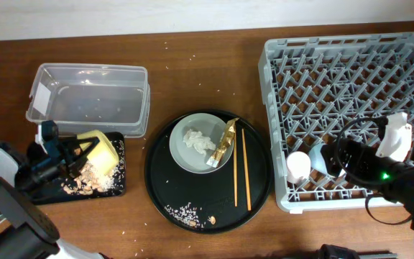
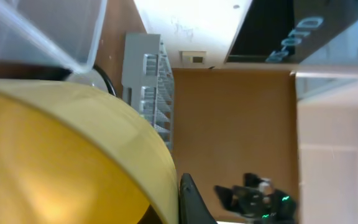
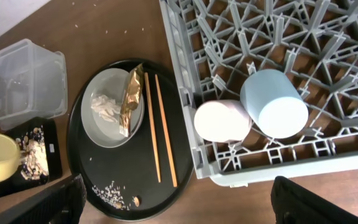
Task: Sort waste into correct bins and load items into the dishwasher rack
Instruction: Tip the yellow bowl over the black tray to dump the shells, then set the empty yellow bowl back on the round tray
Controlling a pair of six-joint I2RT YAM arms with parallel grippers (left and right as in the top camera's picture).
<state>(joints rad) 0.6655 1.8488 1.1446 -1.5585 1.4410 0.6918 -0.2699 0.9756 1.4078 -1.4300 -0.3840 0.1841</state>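
Note:
My left gripper (image 1: pixel 76 152) is shut on the rim of the small yellow bowl (image 1: pixel 100 151), held tilted over the flat black tray (image 1: pixel 117 188), where tan food scraps (image 1: pixel 86 181) lie. The bowl (image 2: pixel 55 155) fills the lower left of the left wrist view. The grey-green plate (image 1: pixel 192 162) holds white tissue (image 1: pixel 198 140) and the gold wrapper (image 1: pixel 225 142). Two chopsticks (image 1: pixel 241 169) lie beside it. The pink cup (image 3: pixel 221 120) and blue cup (image 3: pixel 273 102) lie in the grey rack (image 1: pixel 351 86). My right gripper (image 3: pixel 179 205) is open and empty above the rack.
The plate and chopsticks sit on a big round black tray (image 1: pixel 160 180) with rice grains (image 1: pixel 185 212) near its front. The clear tub (image 1: pixel 88 97) stands behind the flat black tray. Crumbs dot the brown table.

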